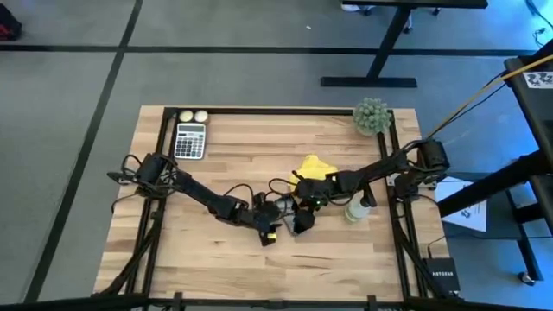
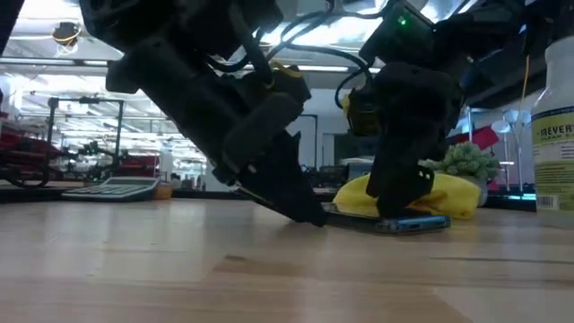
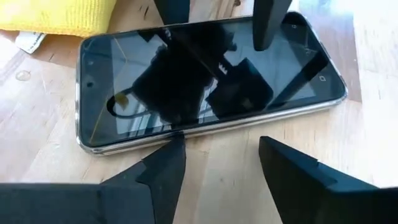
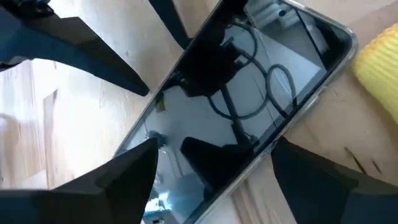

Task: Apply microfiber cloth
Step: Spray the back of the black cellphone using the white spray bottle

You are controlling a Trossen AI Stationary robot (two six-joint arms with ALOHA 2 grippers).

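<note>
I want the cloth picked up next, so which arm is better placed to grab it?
Probably the right. The yellow cloth lies beside the right claw, just past the phone. The left claw is open at the phone's near edge, with the phone between it and the cloth.

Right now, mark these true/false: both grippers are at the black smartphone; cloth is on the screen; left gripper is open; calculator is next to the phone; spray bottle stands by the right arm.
1. Both the left gripper and the right gripper are at the black rectangular smartphone: true.
2. The bright yellow microfiber cloth covers the screen: false, it lies beside the phone.
3. Left gripper is open: true.
4. The grey calculator is next to the phone: false, it lies at the far left corner.
5. The clear spray bottle stands by the right arm: true.
</note>
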